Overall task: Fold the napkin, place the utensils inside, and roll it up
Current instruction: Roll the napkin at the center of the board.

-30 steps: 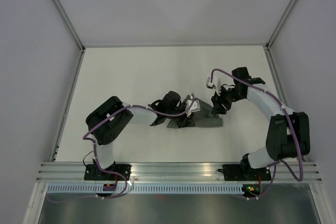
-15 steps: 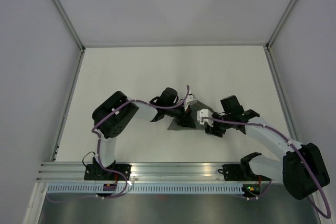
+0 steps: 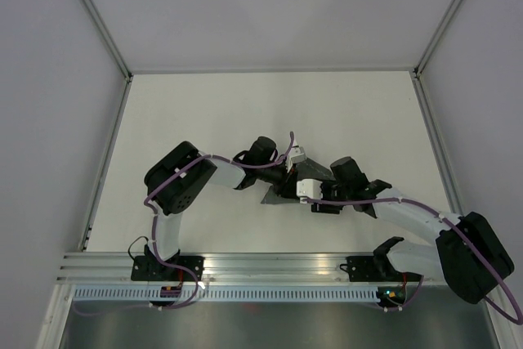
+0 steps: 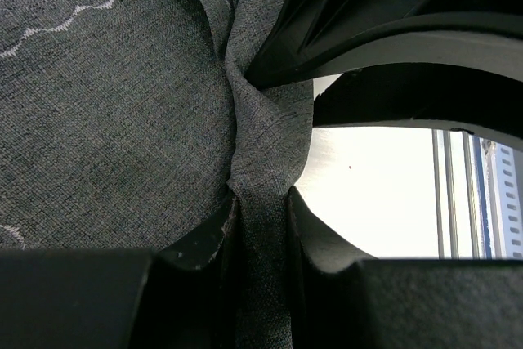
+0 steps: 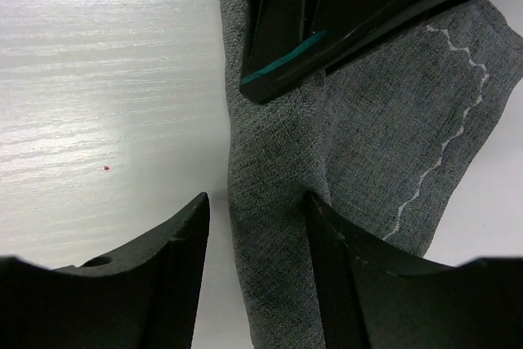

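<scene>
The napkin (image 3: 271, 196) is a bunched, partly rolled dark grey cloth in the middle of the table, mostly hidden under both grippers. My left gripper (image 3: 288, 183) is shut on a thick fold of the napkin (image 4: 122, 104), pinched between its fingertips (image 4: 204, 234). My right gripper (image 3: 315, 202) is open around the napkin's rolled edge (image 5: 384, 145). Its right finger (image 5: 327, 234) touches the cloth and its left finger stands clear of it. No utensils show in any view.
The white table (image 3: 204, 112) has raised rails at the left (image 3: 105, 161) and right (image 3: 437, 153) and an aluminium rail along the near edge (image 3: 278, 266). The other arm's black gripper body fills the top of each wrist view (image 4: 392, 30) (image 5: 343, 6).
My right arm has swung from the napkin's far right side down to its near edge and brought its open jaws around the roll. My left gripper keeps its hold and has shifted slightly right.
</scene>
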Controlling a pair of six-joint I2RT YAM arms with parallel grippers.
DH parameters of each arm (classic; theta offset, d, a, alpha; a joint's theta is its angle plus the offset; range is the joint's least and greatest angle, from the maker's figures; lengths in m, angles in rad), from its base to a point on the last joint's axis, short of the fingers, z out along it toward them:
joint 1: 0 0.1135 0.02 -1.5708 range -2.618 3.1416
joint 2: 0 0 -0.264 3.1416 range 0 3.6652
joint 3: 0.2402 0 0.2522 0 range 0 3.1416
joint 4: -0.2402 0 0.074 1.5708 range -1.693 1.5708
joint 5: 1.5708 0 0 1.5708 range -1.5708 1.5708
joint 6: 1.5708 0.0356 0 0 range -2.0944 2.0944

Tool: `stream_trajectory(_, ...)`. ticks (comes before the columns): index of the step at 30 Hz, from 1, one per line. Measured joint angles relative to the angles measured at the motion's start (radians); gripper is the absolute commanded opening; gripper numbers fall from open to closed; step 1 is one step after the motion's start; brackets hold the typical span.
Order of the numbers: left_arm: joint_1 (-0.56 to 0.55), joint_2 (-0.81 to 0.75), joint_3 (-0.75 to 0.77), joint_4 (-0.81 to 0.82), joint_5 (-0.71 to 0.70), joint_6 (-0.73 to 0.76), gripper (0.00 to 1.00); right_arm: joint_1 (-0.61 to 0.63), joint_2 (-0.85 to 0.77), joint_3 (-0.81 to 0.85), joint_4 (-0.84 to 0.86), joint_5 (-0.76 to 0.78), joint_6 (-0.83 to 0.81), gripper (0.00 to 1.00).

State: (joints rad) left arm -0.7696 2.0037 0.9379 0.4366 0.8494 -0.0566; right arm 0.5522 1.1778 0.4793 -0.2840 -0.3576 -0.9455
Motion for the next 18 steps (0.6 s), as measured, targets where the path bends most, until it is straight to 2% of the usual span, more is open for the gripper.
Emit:
stream_trajectory(11, 0.004, 0.005, 0.01, -0.013, 0.008, -0.003, 0.02, 0.02, -0.129, -0.039, 0.019, 0.038, -0.006, 0.63)
stream_trajectory(18, 0.005, 0.005, 0.011, -0.016, 0.009, -0.003, 0.02, 0.02, -0.07, -0.039, -0.006, 0.032, -0.03, 0.63)
